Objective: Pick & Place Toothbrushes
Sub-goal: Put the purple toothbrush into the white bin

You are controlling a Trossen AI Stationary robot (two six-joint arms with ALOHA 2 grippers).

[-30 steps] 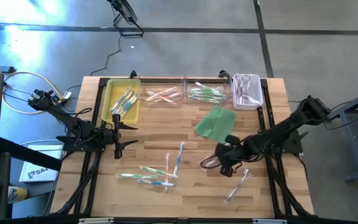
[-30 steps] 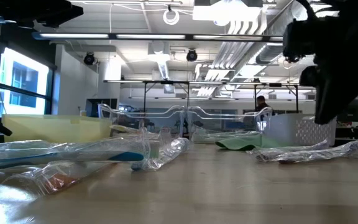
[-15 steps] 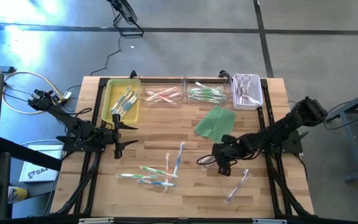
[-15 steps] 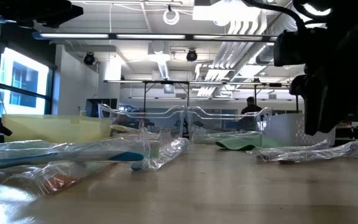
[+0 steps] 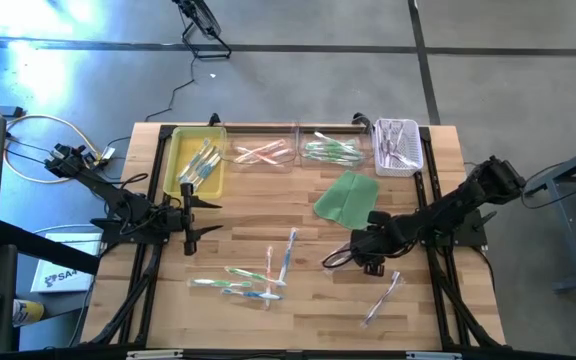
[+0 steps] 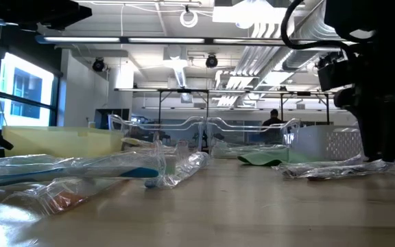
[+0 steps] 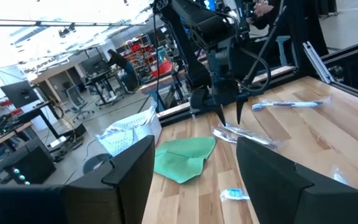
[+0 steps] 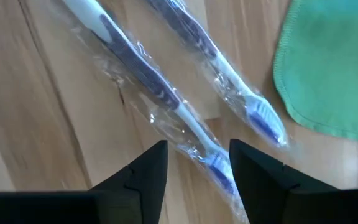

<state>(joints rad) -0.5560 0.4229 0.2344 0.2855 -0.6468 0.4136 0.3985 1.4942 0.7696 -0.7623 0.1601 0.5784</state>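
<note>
Two wrapped purple-and-white toothbrushes (image 8: 143,73) (image 8: 211,57) lie side by side, flat on the wooden table near its right front; in the high view they show as a pale streak (image 5: 382,296). My right gripper (image 8: 197,165) points down just above them, open. Its fingers (image 8: 146,169) stand on either side of the nearer brush's bristle end (image 8: 219,167) without touching it. The left wrist view shows the same gripper (image 7: 230,119) over a wrapper (image 7: 243,135). My left gripper (image 5: 190,216) waits open and level at the table's left.
A green cloth (image 5: 346,197) lies flat just beyond the right gripper. Along the far edge stand a yellow tray (image 5: 181,150), two clear trays (image 5: 265,152) (image 5: 330,150) and a white basket (image 5: 398,145), all holding toothbrushes. Several more wrapped brushes (image 5: 253,276) lie left of centre.
My right gripper has sunk toward the table and tipped to point more steeply down, shifting slightly toward the table's right edge over the two brushes. The toothbrushes have stayed where they were.
</note>
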